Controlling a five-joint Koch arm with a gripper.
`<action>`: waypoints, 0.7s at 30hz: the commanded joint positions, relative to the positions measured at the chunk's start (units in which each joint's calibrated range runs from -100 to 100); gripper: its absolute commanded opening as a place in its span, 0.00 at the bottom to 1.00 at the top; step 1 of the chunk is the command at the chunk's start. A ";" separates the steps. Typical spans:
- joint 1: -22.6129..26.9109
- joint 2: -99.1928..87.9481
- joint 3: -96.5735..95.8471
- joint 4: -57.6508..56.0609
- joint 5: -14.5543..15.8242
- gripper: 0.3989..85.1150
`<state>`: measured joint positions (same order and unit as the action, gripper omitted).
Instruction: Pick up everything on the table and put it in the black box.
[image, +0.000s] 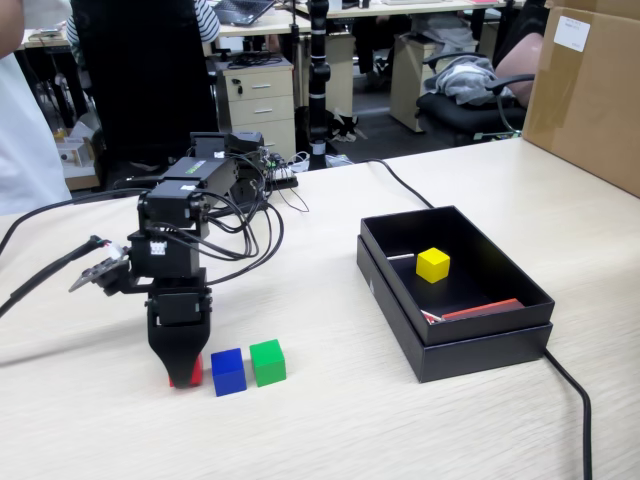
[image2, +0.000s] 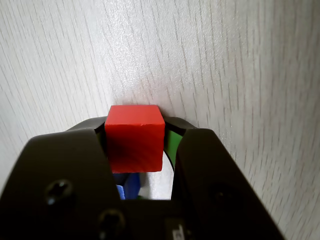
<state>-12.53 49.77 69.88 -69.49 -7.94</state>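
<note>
Table (image: 330, 420) light wood-grain; black box (image: 480, 345) right in fixed view, yellow cube (image: 433, 264) inside. Gripper (image: 183, 378) down at table, jaws closed around red cube (image2: 135, 142). Blue cube (image: 228, 372) just beside, green cube (image: 267, 362) next to blue.

The arm's sitting at the lower left of the frame, gripper (image: 183, 374) pointing straight down at the table (image: 330, 420) and covering most of the red cube (image: 190, 374). The jaws are closed around the red cube. The blue cube (image: 228, 372) is sitting just right of the red one, with the green cube (image: 268, 362) right beside it. The yellow cube (image: 433, 264) is lying inside the black box (image: 470, 350) at center right.
</note>
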 joint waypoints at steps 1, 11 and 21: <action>-0.73 -14.95 -1.16 0.51 0.34 0.19; 8.89 -61.65 -27.63 0.34 4.30 0.19; 23.49 -49.60 -22.37 0.34 11.67 0.19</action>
<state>9.16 -3.30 40.39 -69.49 2.37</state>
